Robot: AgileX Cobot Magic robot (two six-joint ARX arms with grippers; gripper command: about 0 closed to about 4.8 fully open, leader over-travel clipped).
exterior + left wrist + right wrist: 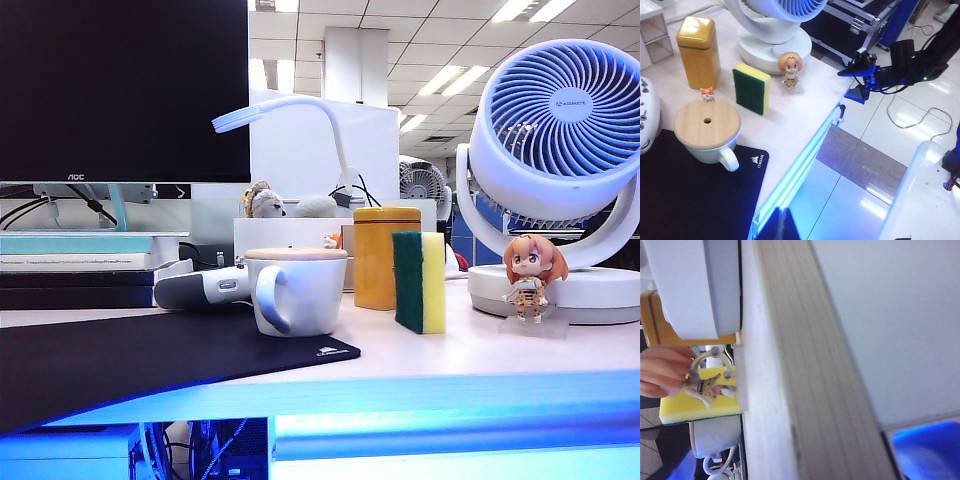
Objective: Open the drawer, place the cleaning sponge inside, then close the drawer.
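Observation:
The cleaning sponge stands on edge on the white desktop, yellow foam with a dark green layer, between the yellow tin and a small figurine. It also shows in both wrist views, sponge and sponge. The drawer, a flat front glowing blue, sits under the desktop edge; its lit strip is the drawer. My left gripper hovers off the desk's front edge, its dark fingers together and empty. My right gripper is close against the desktop slab; its blue-lit fingers stand wide apart. Neither gripper shows in the exterior view.
A lidded white mug stands on a black mat. A big white fan is at the right, a monitor and desk lamp behind. Cables and black gear lie on the floor beside the desk.

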